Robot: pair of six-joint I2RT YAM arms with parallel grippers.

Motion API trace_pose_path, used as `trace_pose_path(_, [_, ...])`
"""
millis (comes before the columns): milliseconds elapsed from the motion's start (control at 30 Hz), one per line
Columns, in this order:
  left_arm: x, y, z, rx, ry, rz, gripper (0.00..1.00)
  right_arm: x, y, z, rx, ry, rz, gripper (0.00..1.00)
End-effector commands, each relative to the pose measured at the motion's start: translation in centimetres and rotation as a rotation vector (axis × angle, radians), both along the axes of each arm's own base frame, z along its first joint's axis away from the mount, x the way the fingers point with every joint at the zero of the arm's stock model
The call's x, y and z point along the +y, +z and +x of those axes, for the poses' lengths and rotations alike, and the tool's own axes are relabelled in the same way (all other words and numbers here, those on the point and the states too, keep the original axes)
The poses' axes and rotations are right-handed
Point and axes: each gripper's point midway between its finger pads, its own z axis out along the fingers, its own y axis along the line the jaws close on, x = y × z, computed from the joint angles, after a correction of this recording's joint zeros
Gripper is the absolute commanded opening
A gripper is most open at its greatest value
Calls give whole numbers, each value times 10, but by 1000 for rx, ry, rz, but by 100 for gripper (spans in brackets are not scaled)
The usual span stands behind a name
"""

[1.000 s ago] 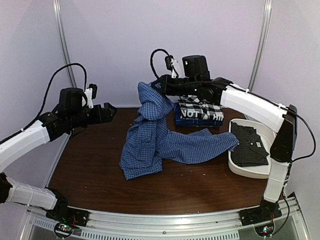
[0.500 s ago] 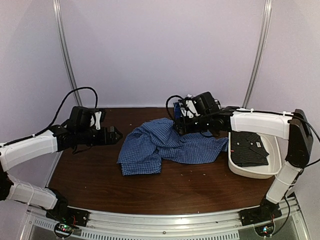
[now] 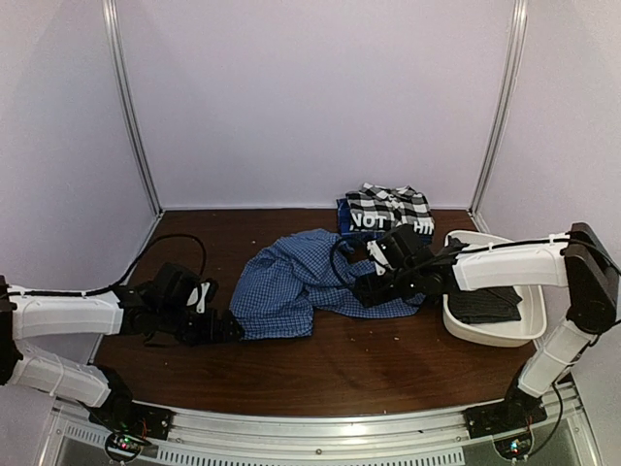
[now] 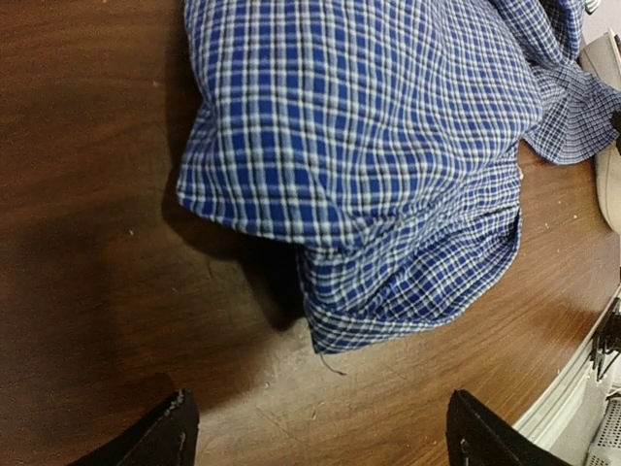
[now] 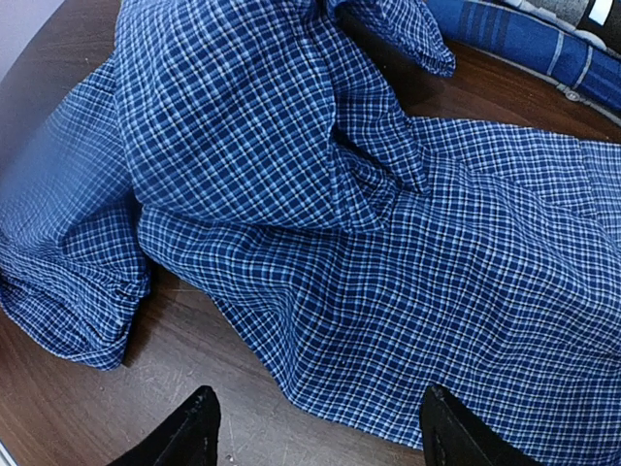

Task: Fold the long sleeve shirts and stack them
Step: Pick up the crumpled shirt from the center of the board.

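**Crumpled check shirt mid-table, both end effectors open beside it**

At the left, the left end effector (image 4: 318, 403) sits low over the table (image 3: 388, 369). Its two dark fingers are spread wide with nothing between them, and they face the near-left corner of the blue-and-white fine-check shirt (image 3: 291, 282) from just short of the cloth.

That shirt lies in a loose heap at the middle of the dark, smooth wooden table. It is bunched and doubled over itself on the left, and a flatter stretch runs off to the right. The weave is thin with a small, regular grid, and its folds are soft and rounded, with no crease.

It will probably handle as light, limp cloth: it will sag from any pinch, slide easily on the wood, and drag lower layers along. The best holds look like the doubled hem corner nearest the left fingers, or a seam or the collar, where the cloth is thicker. Which layer a pinch would catch in the heap is hard to tell.

The right end effector (image 5: 318, 393) hovers over the flatter right stretch, its fingers wide apart and gripping nothing.

Behind it, at the far edge, the black-and-white large-check shirt (image 3: 388, 204) rests folded on the dark blue shirt lettered "NOT" (image 3: 374, 223), a compact stack close beside the heap.

At the far right stands a white tub (image 3: 485, 335), rigid and glossy, holding a dark garment (image 3: 480, 303).
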Motion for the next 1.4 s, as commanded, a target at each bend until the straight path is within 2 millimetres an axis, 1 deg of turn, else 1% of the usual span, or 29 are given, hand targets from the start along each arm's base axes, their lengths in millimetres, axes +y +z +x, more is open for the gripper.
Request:
trace_pose_path(0, [-17, 4, -4, 10, 0, -91, 89, 10, -8, 14, -30, -28, 29, 71])
trace_pose_path(100, [-21, 3, 0, 4, 6, -96, 86, 20, -21, 14, -4, -15, 48, 71])
trace_pose_path(200, [-28, 3, 8, -3, 14, -112, 82, 23, -33, 17, 11, -25, 47, 71])
trace_pose_path(367, [-44, -1, 16, 7, 3, -140, 71, 29, -44, 21, 28, -44, 42, 69])
trace_pose_path(467, [-50, -5, 20, 11, -5, -129, 63, 33, -53, 17, 47, -43, 37, 66])
trace_pose_path(533, [-52, -5, 23, 9, -1, -124, 54, 34, -58, 16, 54, -45, 33, 63])
trace_pose_path(633, [-55, 0, 30, -9, 6, -133, 40, 35, -62, 17, 57, -48, 35, 55])
trace_pose_path(667, [-56, 3, 32, -16, 9, -134, 34, 37, -61, 18, 55, -49, 37, 51])
trace_pose_path(700, [-57, 6, 35, -27, 13, -132, 26, 38, -61, 19, 55, -49, 38, 48])
trace_pose_path(767, [-58, 13, 42, -51, 18, -120, 16, 40, -59, 21, 52, -48, 45, 38])
trace_pose_path(800, [-57, 15, 45, -59, 23, -108, 10, 41, -60, 22, 53, -48, 44, 33])
trace_pose_path(867, [-57, 22, 48, -72, 24, -97, 1, 43, -58, 23, 53, -47, 41, 19])
trace_pose_path(900, [-57, 27, 50, -84, 28, -96, 0, 44, -55, 24, 51, -46, 39, 11])
trace_pose_path(933, [-56, 31, 52, -96, 32, -91, 0, 44, -50, 26, 45, -47, 40, 4])
trace_pose_path(967, [-55, 38, 54, -113, 36, -87, 0, 44, -44, 27, 37, -48, 41, 0])
trace_pose_path(1033, [-51, 55, 59, -158, 45, -78, 0, 43, -26, 30, 8, -56, 43, 0])
trace_pose_path(1100, [-48, 76, 64, -215, 53, -75, 0, 40, -3, 35, -34, -68, 42, 0])
trace_pose_path(1233, [-42, 131, 74, -351, 61, -82, 0, 33, 58, 44, -141, -95, 52, 0])
trace_pose_path(1333, [-40, 178, 78, -466, 51, -104, 0, 27, 113, 52, -244, -112, 72, 0])
trace_pose_path(1367, [-39, 193, 79, -501, 47, -111, 0, 25, 134, 53, -283, -118, 82, 0])
